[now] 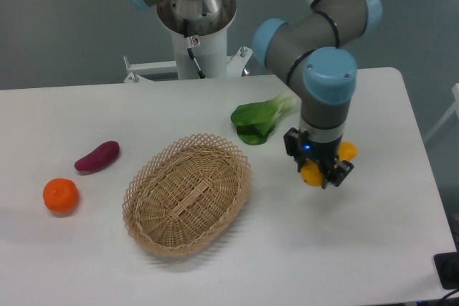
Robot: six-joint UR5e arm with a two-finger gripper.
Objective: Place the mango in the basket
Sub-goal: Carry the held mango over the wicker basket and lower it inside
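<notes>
— Yellow-orange shows between the fingers of the gripper [318, 173], right of centre in the frame. Is that the mango [313, 174]?

— It is. The jaws are clamped on it, and the fruit hangs above the white table [215, 270] with one end poking out at the gripper's right side.

— Where does the basket [188, 193] sit?

— Lower centre-left, a tan wicker oval with nothing visible inside. The held mango is to its right, apart from its rim.

— What else lies on the table?

— A leafy green vegetable [262, 117] just above the basket's upper right, a purple sweet potato [97, 155] at the left, and an orange tangerine [60, 195] below it, near the left edge.
</notes>
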